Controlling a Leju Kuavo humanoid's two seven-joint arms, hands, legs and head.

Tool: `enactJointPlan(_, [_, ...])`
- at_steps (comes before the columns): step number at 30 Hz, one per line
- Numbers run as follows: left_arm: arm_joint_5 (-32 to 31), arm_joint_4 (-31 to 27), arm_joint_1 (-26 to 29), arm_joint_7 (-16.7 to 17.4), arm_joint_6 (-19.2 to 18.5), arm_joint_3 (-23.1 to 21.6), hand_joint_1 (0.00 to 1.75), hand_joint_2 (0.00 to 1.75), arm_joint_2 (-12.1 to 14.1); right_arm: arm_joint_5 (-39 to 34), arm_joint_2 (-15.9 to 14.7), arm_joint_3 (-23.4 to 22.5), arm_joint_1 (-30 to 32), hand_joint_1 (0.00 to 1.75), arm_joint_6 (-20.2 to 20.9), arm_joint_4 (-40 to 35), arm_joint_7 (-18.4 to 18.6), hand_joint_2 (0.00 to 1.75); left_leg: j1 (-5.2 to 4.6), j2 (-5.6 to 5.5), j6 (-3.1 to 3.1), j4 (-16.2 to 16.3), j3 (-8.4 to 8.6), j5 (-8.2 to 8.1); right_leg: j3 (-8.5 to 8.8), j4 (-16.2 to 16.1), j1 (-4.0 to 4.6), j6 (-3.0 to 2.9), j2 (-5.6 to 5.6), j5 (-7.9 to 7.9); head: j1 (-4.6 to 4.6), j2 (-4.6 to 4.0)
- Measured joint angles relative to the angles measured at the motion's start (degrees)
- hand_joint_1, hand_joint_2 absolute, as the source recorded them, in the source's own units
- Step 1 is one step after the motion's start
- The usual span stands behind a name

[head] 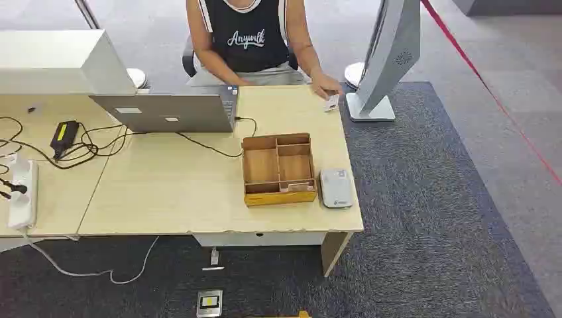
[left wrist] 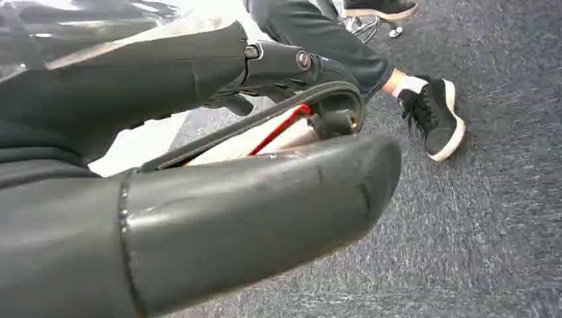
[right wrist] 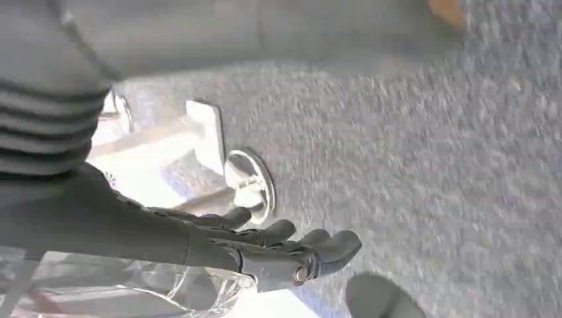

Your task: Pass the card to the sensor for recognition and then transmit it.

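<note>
A small white card [head: 331, 103] lies at the far right corner of the wooden table [head: 166, 192], under the fingers of a person's hand [head: 323, 85]. A grey rounded sensor [head: 336, 188] sits near the table's front right edge, beside a wooden compartment tray [head: 278, 169]. My left hand [left wrist: 232, 212] hangs over the grey carpet with its thumb and fingers apart and nothing in it. In the right wrist view my right hand [right wrist: 252, 248] also hangs above the carpet, its dark fingers stretched out and empty.
A person in a black top sits behind the table, at a grey laptop [head: 169, 112]. Cables, a black charger [head: 63, 134] and a white power strip [head: 21, 192] lie on the left. A white curved stand [head: 388, 59] and a red barrier rope [head: 490, 93] are at right.
</note>
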Motion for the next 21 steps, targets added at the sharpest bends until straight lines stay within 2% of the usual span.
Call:
enactJointPlan(10, [-1.3,0.0,0.0,0.9,-1.1,0.0,0.00,0.00,-0.2,0.1,-7.0,7.1,-11.5,0.00,-1.9,-0.5,1.9,1.75,-0.13,0.02,0.12,0.0,0.04,0.15,-0.01,0.0,-0.13,0.15,0.05,0.18,-0.04,0.00])
enactJointPlan(12, [-1.4,0.0,0.0,0.8,-1.2,0.0,0.00,0.00,-0.3,0.1,-7.6,8.0,-13.3,0.00,-2.1,-0.5,2.0,1.75,-0.13,0.02,0.13,0.0,0.05,0.15,0.00,0.0,-0.13,0.15,0.05,0.18,-0.04,0.00])
enactJointPlan(21, [-1.5,0.0,0.1,0.7,-1.2,0.0,0.00,0.00,-0.7,0.2,-12.6,15.7,-25.5,0.00,-6.4,-0.2,4.1,1.75,-0.21,0.07,0.20,0.0,-0.04,0.22,-0.10,0.0,-0.21,0.16,0.08,0.32,-0.02,0.00])
